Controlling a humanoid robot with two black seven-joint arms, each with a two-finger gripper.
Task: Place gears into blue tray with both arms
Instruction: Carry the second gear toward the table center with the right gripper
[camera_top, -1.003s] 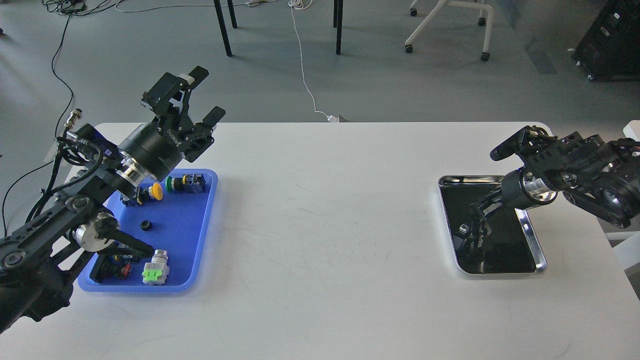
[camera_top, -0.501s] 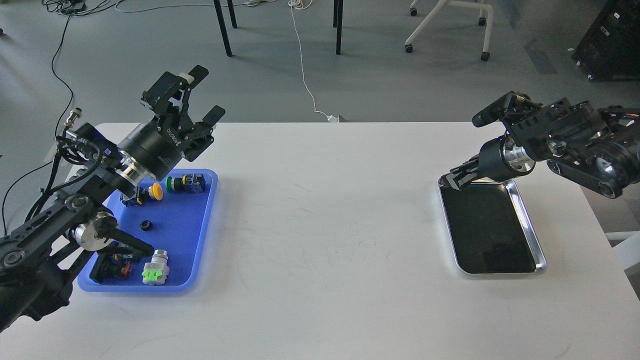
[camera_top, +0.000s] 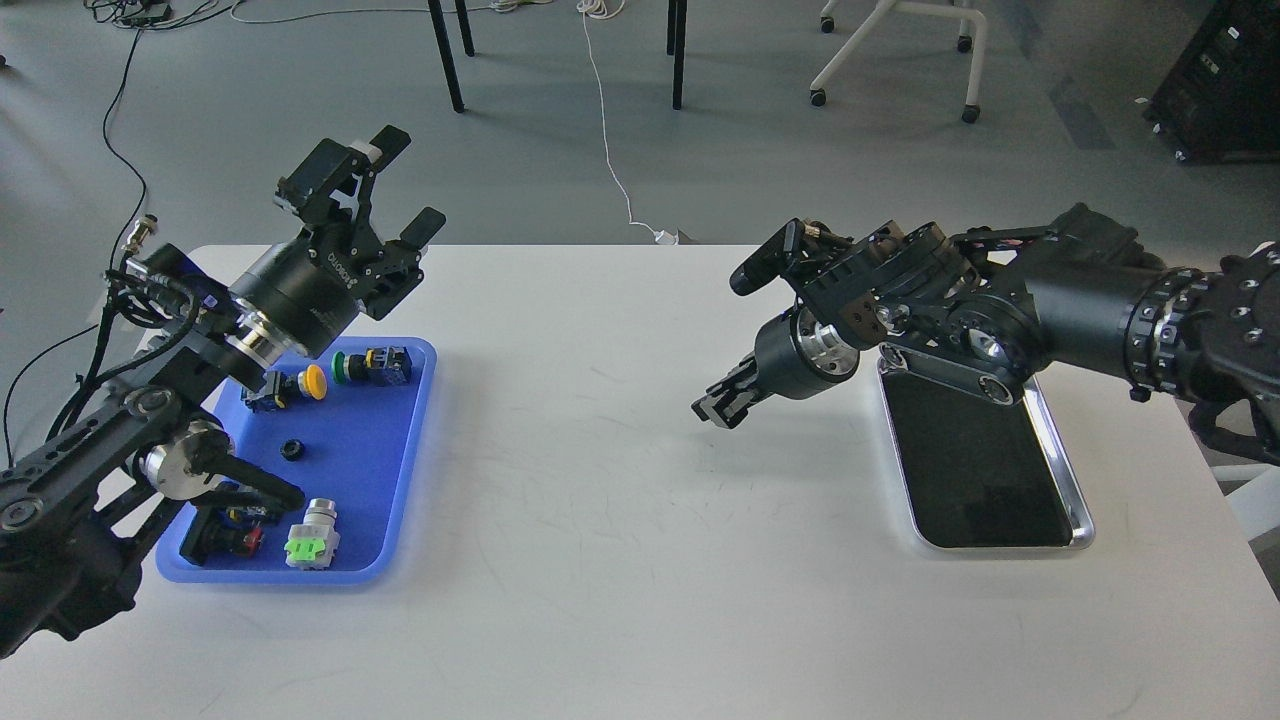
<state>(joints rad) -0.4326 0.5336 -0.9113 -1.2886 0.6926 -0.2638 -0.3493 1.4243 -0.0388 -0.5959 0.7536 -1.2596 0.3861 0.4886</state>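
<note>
The blue tray lies at the table's left. One gear, a tiny black toothed ring, rests flat inside it. My left gripper hangs open and empty, raised over the tray's far end. My right gripper hovers above the table's middle-right, left of the metal tray. It points down and to the left, and its fingers are closed together. They pinch a second gear, which is almost wholly hidden between the tips.
Several push-button switches share the blue tray: a yellow one, a green one, a green-and-white one and a red-and-black one. A silver-rimmed metal tray with a black inside lies at the right. Chair and table legs stand beyond the table.
My right gripper rose out of the metal tray and swept left across the table towards the middle. The left arm barely moved. The gear in the blue tray stayed put.
</note>
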